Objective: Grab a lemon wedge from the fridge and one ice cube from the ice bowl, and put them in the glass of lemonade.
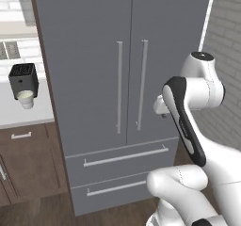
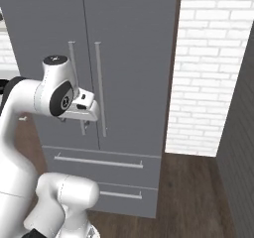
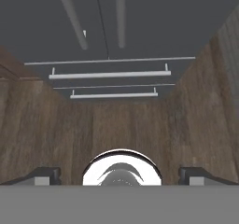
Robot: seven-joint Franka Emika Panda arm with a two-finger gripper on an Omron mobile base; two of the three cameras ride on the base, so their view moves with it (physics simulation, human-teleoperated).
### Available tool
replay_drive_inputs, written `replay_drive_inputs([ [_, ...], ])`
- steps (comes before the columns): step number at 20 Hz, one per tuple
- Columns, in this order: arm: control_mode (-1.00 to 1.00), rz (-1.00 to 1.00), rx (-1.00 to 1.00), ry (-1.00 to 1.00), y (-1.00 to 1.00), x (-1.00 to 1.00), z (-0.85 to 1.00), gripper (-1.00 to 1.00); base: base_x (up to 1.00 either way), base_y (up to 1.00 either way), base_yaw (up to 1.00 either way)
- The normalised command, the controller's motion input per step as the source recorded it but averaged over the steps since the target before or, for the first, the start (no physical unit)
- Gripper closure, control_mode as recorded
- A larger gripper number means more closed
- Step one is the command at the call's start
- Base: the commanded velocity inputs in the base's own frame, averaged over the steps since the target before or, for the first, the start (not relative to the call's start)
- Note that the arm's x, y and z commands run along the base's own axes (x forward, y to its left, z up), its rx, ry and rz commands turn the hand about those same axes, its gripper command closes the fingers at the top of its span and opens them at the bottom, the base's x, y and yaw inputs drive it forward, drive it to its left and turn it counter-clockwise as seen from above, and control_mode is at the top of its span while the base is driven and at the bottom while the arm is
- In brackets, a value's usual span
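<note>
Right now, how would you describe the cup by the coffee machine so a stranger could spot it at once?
Start at the tall grey fridge and look left to the pale counter beside it. There a black boxy coffee machine stands, with the small whitish cup right under its front. The cup is the one pale, tapered thing there, far smaller than the dark machine above it.

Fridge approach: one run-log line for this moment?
fridge: both doors shut, drawers shut | gripper: jaws open, empty, short of the handles | lemon wedge: not fetched yet

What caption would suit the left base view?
White robot arm facing a closed tall matte grey two-door fridge.
</note>
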Motion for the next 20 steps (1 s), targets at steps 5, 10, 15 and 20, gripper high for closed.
replay_drive_inputs([
  [5,1.0,0.0,0.0,0.0,0.0,0.0,0.0,-1.0,0.03,0.0,0.0],
  [10,-1.0,0.01,-0.04,-0.16,0.0,-0.01,0.28,-1.0,0.0,0.0,0.0],
  [15,-1.0,0.04,-0.15,-0.62,0.03,-0.04,0.95,-1.0,0.0,0.0,0.0],
  [20,-1.0,0.05,-0.15,-0.51,0.13,0.21,0.68,-1.0,0.0,0.0,0.0],
])
